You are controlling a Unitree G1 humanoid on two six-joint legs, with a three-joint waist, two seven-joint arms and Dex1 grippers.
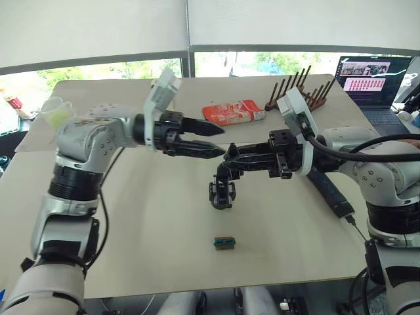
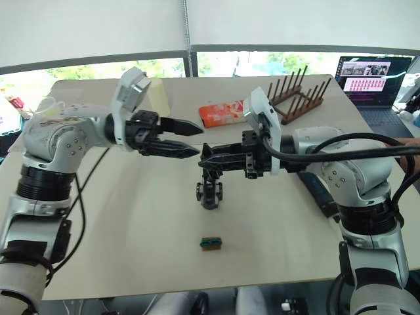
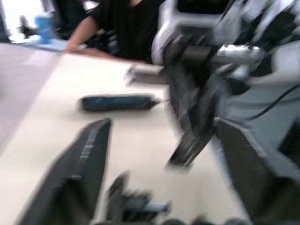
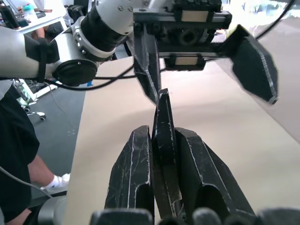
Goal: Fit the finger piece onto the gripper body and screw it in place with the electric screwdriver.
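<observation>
The finger piece (image 4: 163,112), a black wedge, is pinched between my right gripper's (image 1: 244,159) two fingers, with its pointed end sticking out past them. My left gripper (image 1: 220,140) is open and faces it from the left, its lower fingertip almost touching the wedge's point. The gripper body (image 1: 222,191) stands on the table directly below the held wedge, with neither gripper on it. The electric screwdriver (image 1: 331,191) lies on the table at the right, partly under my right forearm.
A small green-brown block (image 1: 224,243) lies near the front edge. At the back are a red packet (image 1: 233,112), a wooden peg rack (image 1: 296,92) and a laptop (image 1: 369,82). A clear cup (image 1: 56,111) stands far left. A person sits beyond the table (image 3: 126,23).
</observation>
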